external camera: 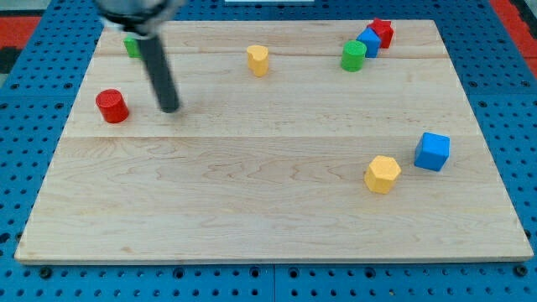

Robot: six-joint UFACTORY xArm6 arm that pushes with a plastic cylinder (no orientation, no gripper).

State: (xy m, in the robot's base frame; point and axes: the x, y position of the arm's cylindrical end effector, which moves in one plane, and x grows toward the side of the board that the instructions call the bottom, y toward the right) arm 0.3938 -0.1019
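Note:
My tip (170,108) is moving over the wooden board (268,201) at the view's upper left. The nearest block is a red cylinder (112,106), a short gap to the tip's left, not touching it. A green block (132,45) sits above, partly hidden behind the rod. A yellow block (258,60) stands further to the right near the top.
At the top right a green cylinder (354,56), a blue block (368,42) and a red block (382,32) cluster together. At the right, a yellow hexagonal block (383,174) lies beside a blue cube (432,152). A blue pegboard (503,75) surrounds the board.

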